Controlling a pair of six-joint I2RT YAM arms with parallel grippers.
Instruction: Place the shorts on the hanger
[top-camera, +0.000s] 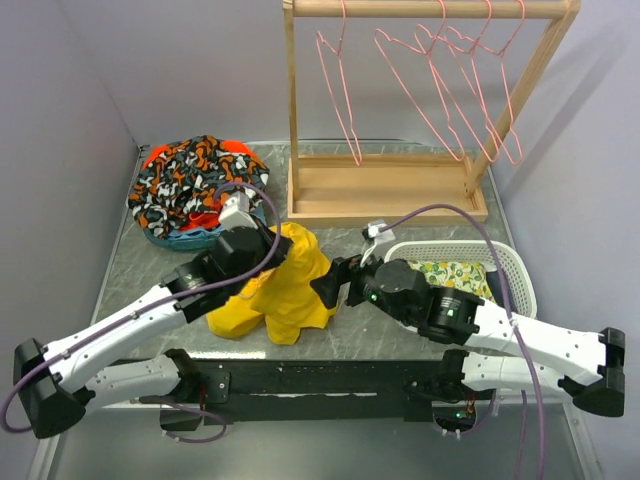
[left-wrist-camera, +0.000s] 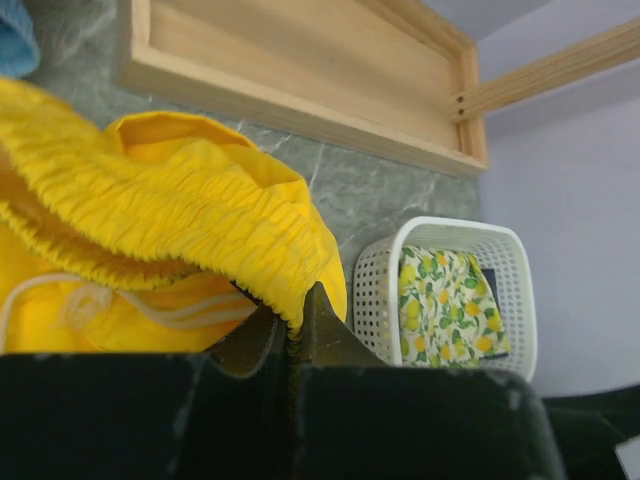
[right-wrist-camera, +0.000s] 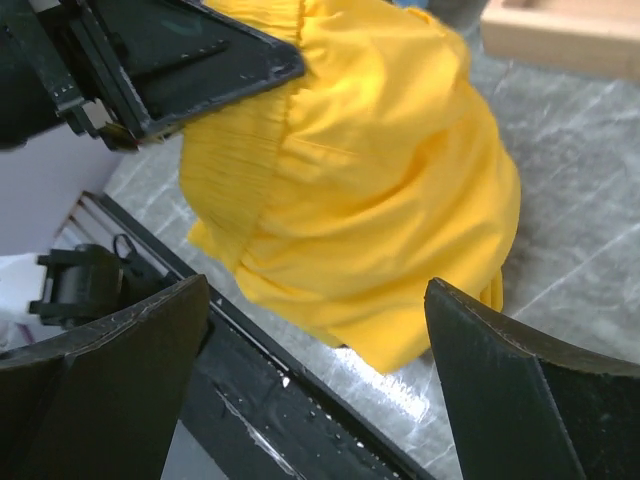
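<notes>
From above, the shorts (top-camera: 285, 285) hang bunched from the left gripper (top-camera: 275, 240) over the middle of the worktop, toward its near edge, their lower folds apparently resting on it. The pink hangers (top-camera: 420, 97) hang bare on the wooden rack (top-camera: 385, 190) at the far edge, so the hanging itself is all left to do. The left wrist view shows that gripper's fingers pinched tight on the gathered waistband, with a white basket (left-wrist-camera: 375, 290) toward the right edge. The right wrist view shows the right gripper (right-wrist-camera: 317, 300) spread wide and holding nothing, close to the cloth, probably lining up a second grip.
</notes>
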